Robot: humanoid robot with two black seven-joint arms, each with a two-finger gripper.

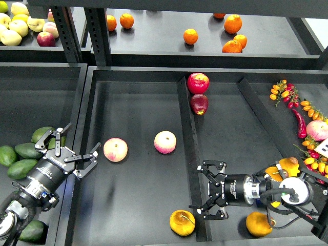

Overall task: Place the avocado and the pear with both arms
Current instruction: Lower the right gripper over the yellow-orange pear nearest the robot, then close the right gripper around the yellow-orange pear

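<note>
Several green avocados (28, 150) lie in the left bin, one (43, 134) just behind my left gripper (68, 150). That gripper is open and empty, over the bin's right wall, left of a pink apple (115, 149). A golden pear (182, 222) with a brown stem lies at the front of the middle compartment. My right gripper (201, 189) is open and empty, pointing left, just right of the divider and up-right of that pear. More golden pears lie at the right: one (259, 224) below my right arm, another (290, 165) behind it.
A second pink apple (165, 142) lies mid-tray. Two red apples (198, 82) sit at the far end of the divider (187, 138). Oranges (190, 36) lie on the back shelf, pale apples (18, 25) at back left. Cherry tomatoes and a chili (299, 123) lie at right.
</note>
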